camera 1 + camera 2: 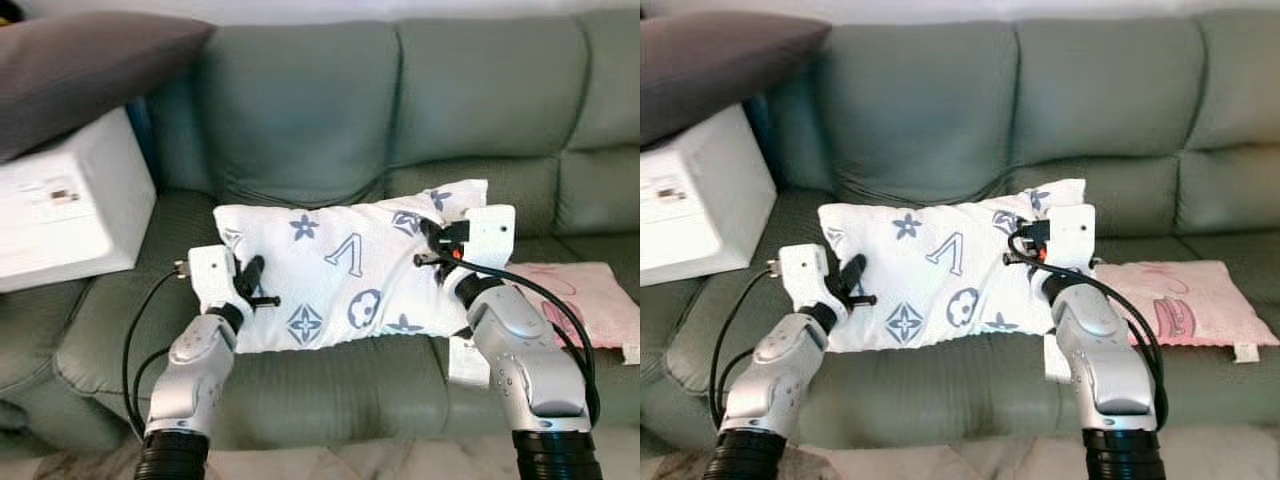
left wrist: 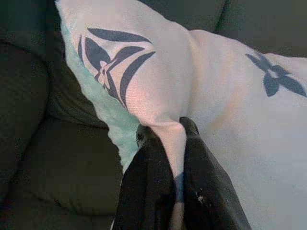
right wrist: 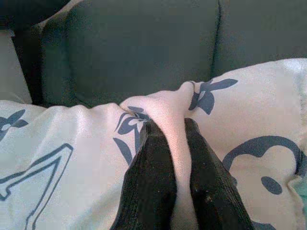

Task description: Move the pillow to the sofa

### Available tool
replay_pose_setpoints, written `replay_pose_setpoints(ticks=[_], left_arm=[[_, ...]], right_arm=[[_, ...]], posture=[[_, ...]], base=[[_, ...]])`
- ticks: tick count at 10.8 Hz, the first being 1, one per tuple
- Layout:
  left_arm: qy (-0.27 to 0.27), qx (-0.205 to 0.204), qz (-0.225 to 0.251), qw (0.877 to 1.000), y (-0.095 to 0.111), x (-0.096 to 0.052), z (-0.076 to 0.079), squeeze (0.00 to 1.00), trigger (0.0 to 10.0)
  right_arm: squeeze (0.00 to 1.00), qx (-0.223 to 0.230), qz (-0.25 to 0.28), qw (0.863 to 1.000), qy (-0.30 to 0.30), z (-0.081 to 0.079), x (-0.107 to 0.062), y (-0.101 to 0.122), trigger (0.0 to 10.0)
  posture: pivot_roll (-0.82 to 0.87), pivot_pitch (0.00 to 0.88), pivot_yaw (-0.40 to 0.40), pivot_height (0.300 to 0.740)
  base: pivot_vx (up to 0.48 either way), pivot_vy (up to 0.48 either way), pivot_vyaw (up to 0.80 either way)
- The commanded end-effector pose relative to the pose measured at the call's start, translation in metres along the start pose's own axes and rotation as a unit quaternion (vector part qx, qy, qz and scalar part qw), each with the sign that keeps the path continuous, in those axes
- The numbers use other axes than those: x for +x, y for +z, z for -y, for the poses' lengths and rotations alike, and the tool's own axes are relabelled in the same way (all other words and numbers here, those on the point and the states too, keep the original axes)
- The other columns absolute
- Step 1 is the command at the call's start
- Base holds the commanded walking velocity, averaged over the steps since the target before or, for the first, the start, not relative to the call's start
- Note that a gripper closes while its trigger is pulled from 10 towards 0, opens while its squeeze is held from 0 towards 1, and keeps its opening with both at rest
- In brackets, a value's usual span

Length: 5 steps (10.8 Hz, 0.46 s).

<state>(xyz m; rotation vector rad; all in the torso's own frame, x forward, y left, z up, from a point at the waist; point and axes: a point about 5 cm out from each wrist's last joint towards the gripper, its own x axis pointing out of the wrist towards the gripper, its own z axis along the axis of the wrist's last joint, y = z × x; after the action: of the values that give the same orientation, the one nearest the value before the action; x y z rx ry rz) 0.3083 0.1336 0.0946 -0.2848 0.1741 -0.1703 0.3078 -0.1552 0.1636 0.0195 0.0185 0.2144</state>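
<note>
The left gripper [image 2: 165, 139] and right gripper [image 3: 169, 127] each pinch a fold of the white patterned pillow [image 1: 345, 275]. It is held up in the air in front of the green sofa [image 1: 400, 120].

Pillow [image 1: 345, 275]: dark blue print of flower, diamond and circle motifs, with one large mark reading as a "V". White box [image 1: 70, 205]: a small label, too blurred to read. Pink cushion [image 1: 590, 300]: a faint pink design, not legible.
</note>
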Motion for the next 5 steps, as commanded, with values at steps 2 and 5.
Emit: replay_pose_setpoints(ticks=[2,5], left_arm=[[0.005,0.022,0.015,1.0,0.0067,0.0036,0.0009,0.0,10.0],[0.007,0.032,0.022,0.999,0.008,0.0039,-0.0022,0.0,10.0]], right_arm=[[0.0,0.003,0.011,1.0,0.006,-0.0007,-0.0017,0.0045,10.0],[0.0,0.007,0.007,1.0,0.006,-0.0012,-0.0035,0.0003,10.0]], posture=[[-0.28,0.026,0.034,0.74],[-0.28,0.033,0.037,0.74]], base=[[0.0,0.0,0.0],[0.0,0.0,0.0]])
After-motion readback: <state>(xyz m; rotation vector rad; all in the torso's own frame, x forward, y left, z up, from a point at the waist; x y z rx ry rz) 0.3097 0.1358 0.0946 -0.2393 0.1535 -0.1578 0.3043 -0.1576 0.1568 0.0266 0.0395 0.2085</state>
